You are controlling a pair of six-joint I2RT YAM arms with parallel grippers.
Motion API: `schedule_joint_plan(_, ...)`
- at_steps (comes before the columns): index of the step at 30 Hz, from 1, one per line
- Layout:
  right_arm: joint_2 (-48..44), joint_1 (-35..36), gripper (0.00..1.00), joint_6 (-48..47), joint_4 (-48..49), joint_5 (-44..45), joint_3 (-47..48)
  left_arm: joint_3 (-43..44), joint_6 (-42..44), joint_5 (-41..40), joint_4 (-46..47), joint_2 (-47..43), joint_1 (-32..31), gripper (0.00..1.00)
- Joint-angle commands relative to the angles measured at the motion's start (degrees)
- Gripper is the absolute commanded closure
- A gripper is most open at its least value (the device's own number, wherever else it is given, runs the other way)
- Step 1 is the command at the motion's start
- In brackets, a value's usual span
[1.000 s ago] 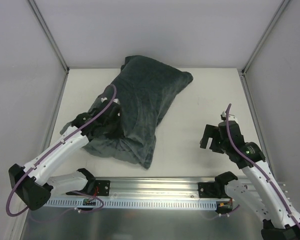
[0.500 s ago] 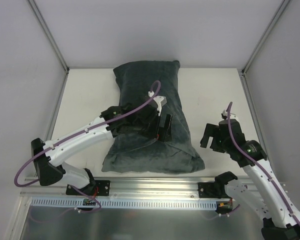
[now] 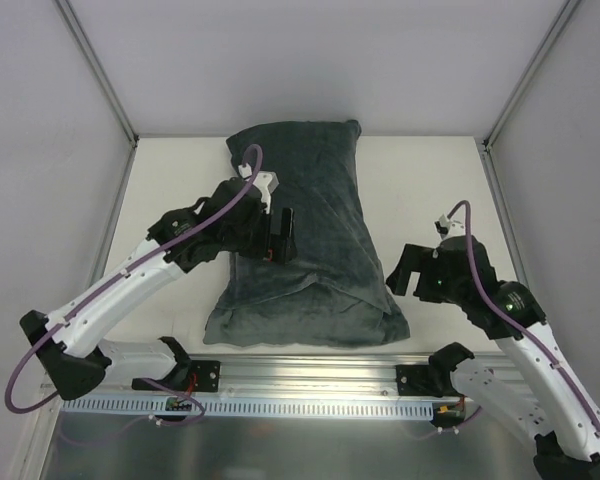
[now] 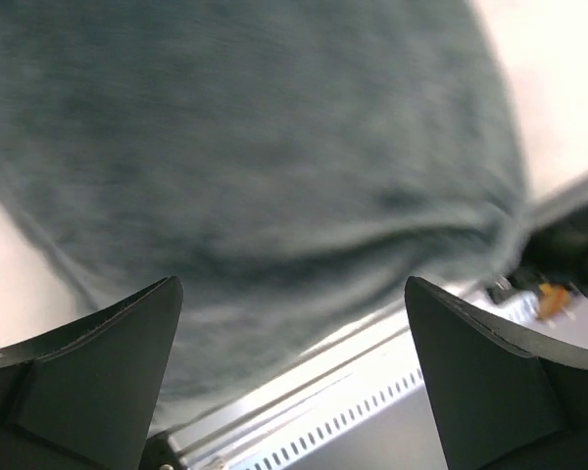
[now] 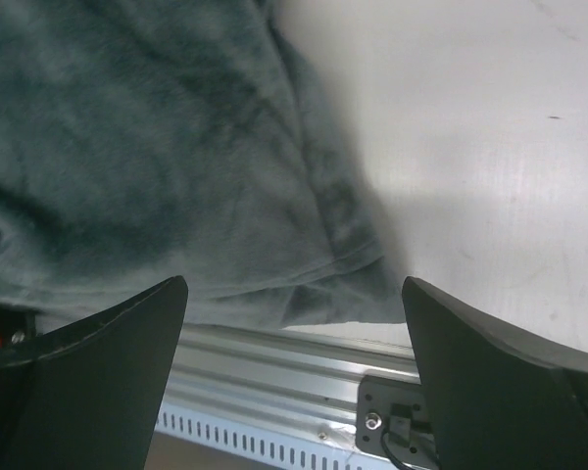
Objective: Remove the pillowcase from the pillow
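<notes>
The dark grey-teal pillowcase (image 3: 315,250) lies lengthwise on the white table, its wide wrinkled end toward the arms. It lies flat, with no pillow inside it. My left gripper (image 3: 280,235) hovers over the left middle of the pillowcase, open, nothing between its fingers. In the left wrist view the plush pillowcase (image 4: 255,147) fills the picture above the open left gripper (image 4: 292,294). My right gripper (image 3: 405,277) stands open just right of the pillowcase's near right corner. In the right wrist view that pillowcase corner (image 5: 343,274) lies between and beyond the open right gripper (image 5: 294,289).
An aluminium rail (image 3: 310,375) runs along the near edge right below the pillowcase. Grey walls with metal posts (image 3: 100,75) close in the table (image 3: 440,180) on the left, back and right.
The pillowcase swung from a slant to lying straight and flat. My left gripper let go, opened and drew back to the left. My right gripper edged left toward the near corner.
</notes>
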Motion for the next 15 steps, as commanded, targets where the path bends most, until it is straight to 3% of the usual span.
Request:
schedule_joint_plan(1,0.13,5.52,0.04,5.82,5.93,-4.29,-2.45,-0.91,2.3,-2.15,-0.84,4.03,4.78,0.01)
schedule_joint_plan(7,6.8,25.03,0.04,13.64,11.13,6.24,-4.3,5.33,3.18,-1.45,0.56,17.9,7.69,0.03)
schedule_joint_plan(8,9.16,28.8,0.04,14.35,12.61,8.26,-4.74,6.56,3.26,-1.28,0.74,19.32,7.69,0.19)
schedule_joint_plan(10,11.54,31.98,0.02,16.46,14.46,9.77,-5.88,7.27,2.74,-1.19,0.83,22.56,7.69,0.43)
schedule_joint_plan(11,12.51,32.26,0.04,17.16,16.13,10.73,-6.58,7.27,2.56,-1.01,0.83,23.37,7.69,0.82)
schedule_joint_plan(12,13.83,32.43,0.16,17.86,16.4,11.43,-7.89,6.84,2.21,-0.75,0.74,23.72,7.69,0.98)
schedule_joint_plan(14,13.67,32.35,0.42,20.24,15.8,15.72,-9.04,3.95,0.81,-0.05,0.74,22.68,7.69,1.0)
schedule_joint_plan(15,12.18,32.09,0.71,20.33,15.7,17.14,-10.09,2.37,0.11,0.13,0.74,21.8,7.69,1.0)
